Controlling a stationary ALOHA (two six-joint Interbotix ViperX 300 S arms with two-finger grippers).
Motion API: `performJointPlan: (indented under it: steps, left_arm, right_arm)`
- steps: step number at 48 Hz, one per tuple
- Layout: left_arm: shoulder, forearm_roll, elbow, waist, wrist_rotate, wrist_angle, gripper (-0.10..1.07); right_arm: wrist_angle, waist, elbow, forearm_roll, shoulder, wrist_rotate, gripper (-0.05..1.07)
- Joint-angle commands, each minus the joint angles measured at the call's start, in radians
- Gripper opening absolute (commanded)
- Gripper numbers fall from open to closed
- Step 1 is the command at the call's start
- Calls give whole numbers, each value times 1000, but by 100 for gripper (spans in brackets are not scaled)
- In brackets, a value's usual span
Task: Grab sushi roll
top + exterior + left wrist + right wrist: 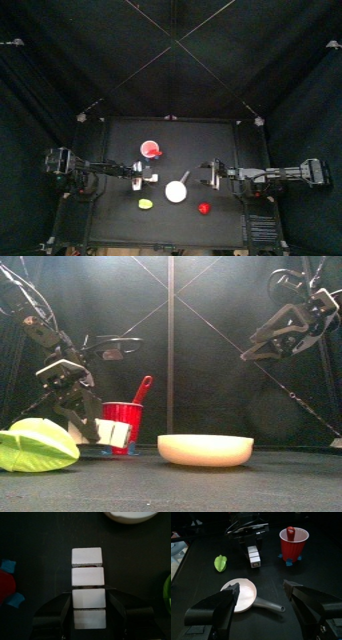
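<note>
Sushi roll [88, 587], a whitish strip of four joined blocks, held slightly off the table [114, 135] just beside the red cup [294, 541], between that cup and the white disc [243, 594]. Left gripper [89, 612] low over the roll, jaws spread to either side of the two blocks nearest the wrist, pressed against them on each side, so closed on the roll. Far two blocks stretching out beyond the fingertips toward the disc. Right gripper [261, 599] high up to the right of the disc, well apart from the roll, jaws wide and empty, at rest. Green lump [222, 562] off on the far side of the roll from the cup. Likely step: lift the roll higher. Risks, judged from this pose: grasp sitting at one end rather than mid-length, so the free end may droop or swing on lifting, or the strip may bend at its seams; a squeeze that is slightly off square could pivot the roll out of the jaws; a skewed or sliding roll could knock the cup nearby; jaws may scrape the table if too low when moving.
</note>
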Motion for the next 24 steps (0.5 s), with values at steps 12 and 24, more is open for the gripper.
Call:
performJointPlan:
  steps: [12, 24]
  left_arm:
    - [-44, 8, -20, -18, 0, -8, 56]
    - [-44, 8, -23, -18, 0, -9, 56]
  right_arm:
    - [-8, 2, -8, 2, -3, 2, 100]
    - [-8, 2, -8, 2, -5, 2, 99]
